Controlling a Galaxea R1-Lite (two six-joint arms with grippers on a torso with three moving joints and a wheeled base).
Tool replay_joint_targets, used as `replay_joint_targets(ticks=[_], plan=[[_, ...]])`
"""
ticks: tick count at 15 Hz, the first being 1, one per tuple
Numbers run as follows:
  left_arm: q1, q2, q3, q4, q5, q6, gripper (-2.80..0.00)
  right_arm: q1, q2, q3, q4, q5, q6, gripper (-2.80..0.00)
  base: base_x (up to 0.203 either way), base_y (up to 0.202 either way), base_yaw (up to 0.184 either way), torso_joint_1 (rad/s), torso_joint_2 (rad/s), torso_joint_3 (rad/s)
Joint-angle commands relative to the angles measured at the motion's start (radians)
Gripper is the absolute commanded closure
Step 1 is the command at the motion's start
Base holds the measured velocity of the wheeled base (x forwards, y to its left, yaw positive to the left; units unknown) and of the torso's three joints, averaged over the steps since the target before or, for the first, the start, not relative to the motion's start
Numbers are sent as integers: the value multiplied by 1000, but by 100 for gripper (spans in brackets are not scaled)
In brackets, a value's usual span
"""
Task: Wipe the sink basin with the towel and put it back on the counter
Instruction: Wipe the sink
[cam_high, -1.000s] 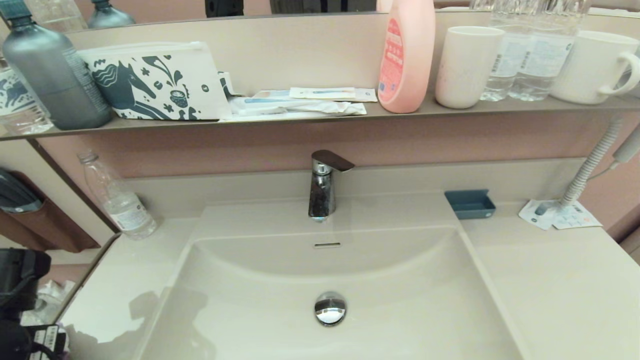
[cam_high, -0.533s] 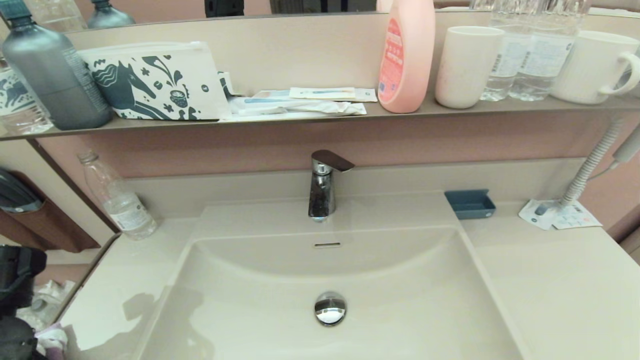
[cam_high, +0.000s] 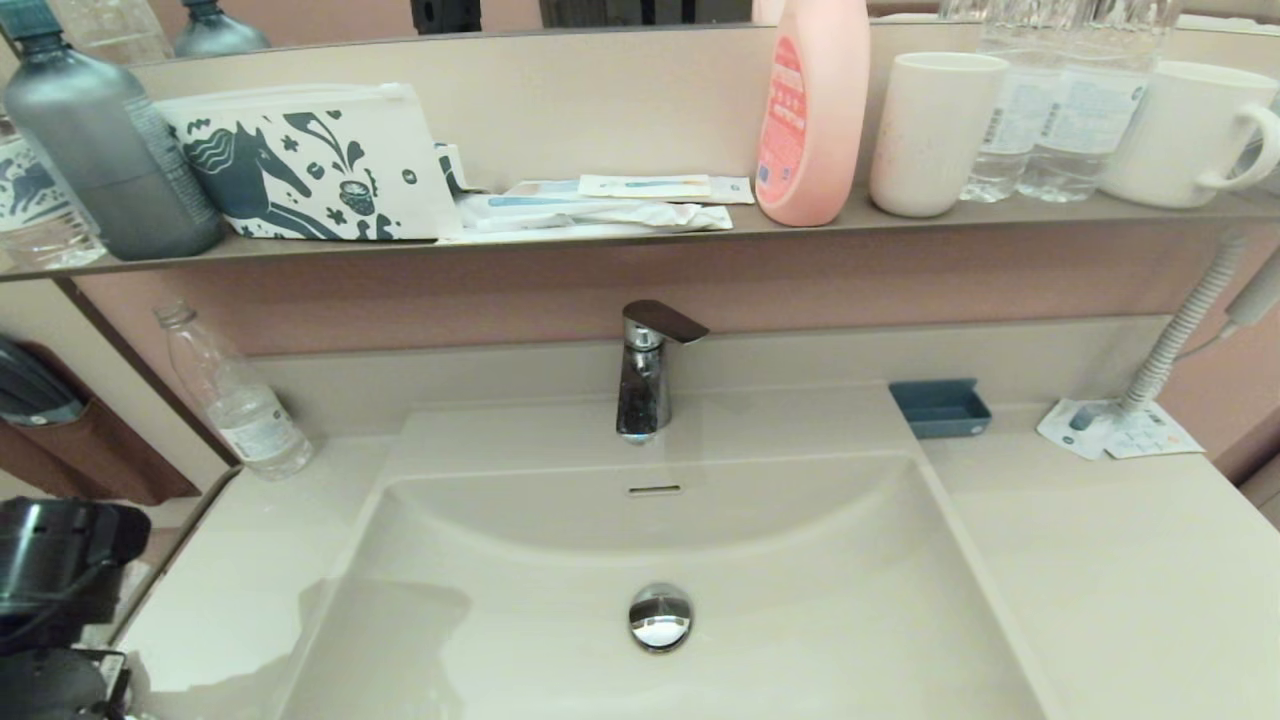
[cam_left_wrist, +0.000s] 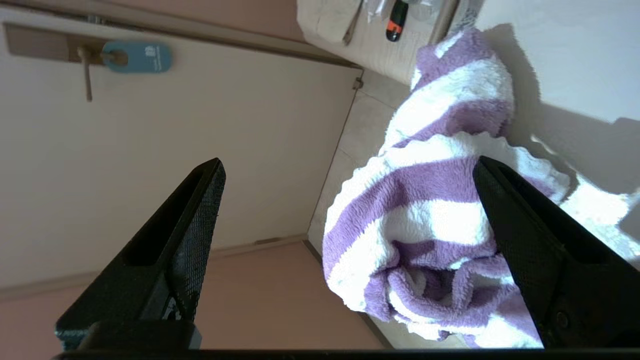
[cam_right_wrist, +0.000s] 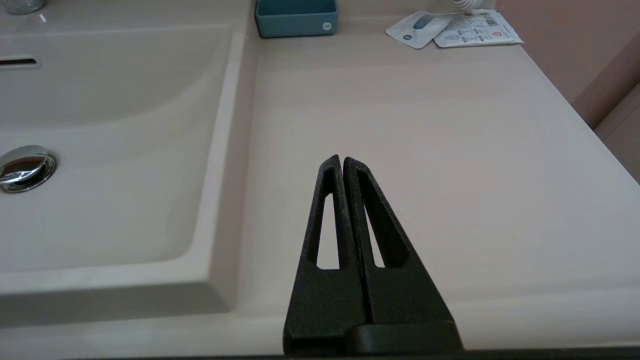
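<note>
The purple and white striped towel (cam_left_wrist: 425, 225) lies crumpled at the edge of the counter (cam_left_wrist: 575, 60), one fold hanging over it. My left gripper (cam_left_wrist: 347, 166) is open wide just behind the towel, one finger (cam_left_wrist: 505, 210) against its side and the other (cam_left_wrist: 200, 210) off in free air. The head view shows only the left arm (cam_high: 60, 580) at the bottom left corner, and the towel is hidden there. The sink basin (cam_high: 800, 600) lies bare with its chrome drain plug (cam_high: 660, 616). My right gripper (cam_right_wrist: 342, 159) is shut and empty, low over the counter (cam_right_wrist: 450, 125) to the right of the basin (cam_right_wrist: 110, 150).
A chrome faucet (cam_high: 645, 380) stands behind the basin. A clear bottle (cam_high: 235, 400) is on the counter's back left, with a blue tray (cam_high: 940, 408) and sachets (cam_high: 1115, 430) at the back right. The shelf (cam_high: 600, 238) above holds a horse-print pouch (cam_high: 310, 165), bottles and cups.
My left arm has risen at the bottom left corner of the head view, and its shadow on the basin's left wall has grown. The strip of towel seen beside it half a second ago is hidden.
</note>
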Motion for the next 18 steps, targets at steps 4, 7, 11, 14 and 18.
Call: replay_joint_targets(ticks=[4, 7, 11, 14, 18], plan=[[-41, 0, -14, -7, 11, 0, -280, 0, 0, 0, 0, 0, 0, 0, 0, 0, 0, 0, 0, 0], [-44, -2, -16, -7, -26, -5, -280, 0, 0, 0, 0, 0, 0, 0, 0, 0, 0, 0, 0, 0], [-43, -22, -12, -9, -196, -7, -280, 0, 0, 0, 0, 0, 0, 0, 0, 0, 0, 0, 0, 0], [-48, -26, 9, -11, -258, -22, -280, 0, 0, 0, 0, 0, 0, 0, 0, 0, 0, 0, 0, 0], [-50, -40, -6, -12, -295, -27, -280, 0, 0, 0, 0, 0, 0, 0, 0, 0, 0, 0, 0, 0]])
